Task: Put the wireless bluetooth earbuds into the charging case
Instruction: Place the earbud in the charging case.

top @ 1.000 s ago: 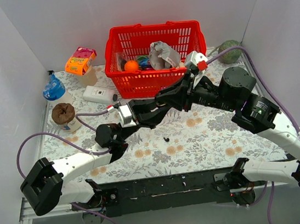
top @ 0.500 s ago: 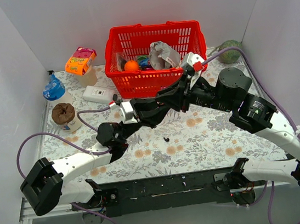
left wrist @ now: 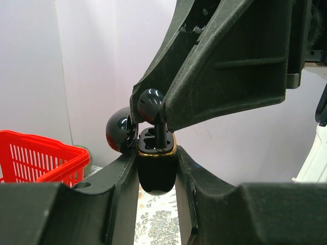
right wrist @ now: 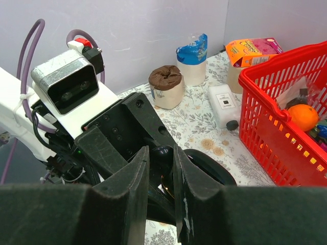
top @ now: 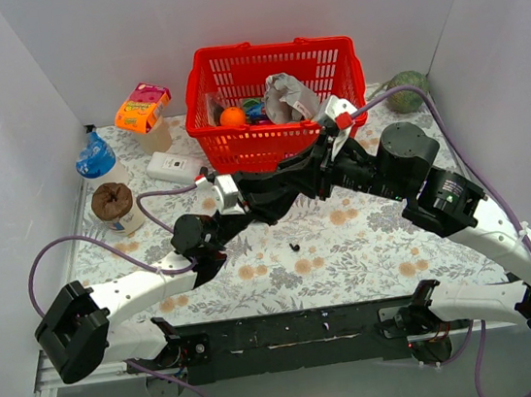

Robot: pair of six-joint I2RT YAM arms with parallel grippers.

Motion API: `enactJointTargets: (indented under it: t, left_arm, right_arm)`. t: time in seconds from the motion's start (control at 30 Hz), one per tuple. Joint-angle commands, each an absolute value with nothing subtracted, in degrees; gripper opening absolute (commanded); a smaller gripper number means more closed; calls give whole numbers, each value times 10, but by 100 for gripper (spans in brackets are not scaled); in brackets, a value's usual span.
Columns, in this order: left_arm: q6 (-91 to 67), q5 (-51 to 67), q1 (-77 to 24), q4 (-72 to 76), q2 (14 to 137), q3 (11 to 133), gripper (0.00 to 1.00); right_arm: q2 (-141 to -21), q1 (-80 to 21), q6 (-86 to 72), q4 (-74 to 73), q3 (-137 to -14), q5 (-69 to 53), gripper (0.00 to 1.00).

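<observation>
My left gripper is shut on the charging case, a black oval case with a gold rim, held upright in the air with its lid swung open to the left. My right gripper is shut on one of the earbuds, glossy black, with its stem reaching down into a slot of the case. The same earbud shows between the right fingers. In the top view both grippers meet above the table's middle. Another earbud lies on the floral cloth in front of them.
A red basket of items stands at the back. A white box with a black cap, a blue-capped bottle, a brown-lidded cup and an orange carton are at the back left. A green ball is at the back right.
Both grippers, still joined over the case, have hardly moved. The right arm's elbow moved slightly left. The loose earbud has not moved.
</observation>
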State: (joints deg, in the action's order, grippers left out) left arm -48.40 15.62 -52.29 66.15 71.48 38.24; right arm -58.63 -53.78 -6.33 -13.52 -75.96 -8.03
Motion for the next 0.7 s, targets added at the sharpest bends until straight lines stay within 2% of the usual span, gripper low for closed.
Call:
enactJointTargets:
  t: [0.0,0.67]
  left_arm:
    - [-480,145,-524,668,690,388,0]
    - [-475,144,-524,668,688,386,0]
  right_arm:
    - [-580,-542,-56,-127,-756,-64,1]
    - [-577,-545,-52,-144,-750,-51,1]
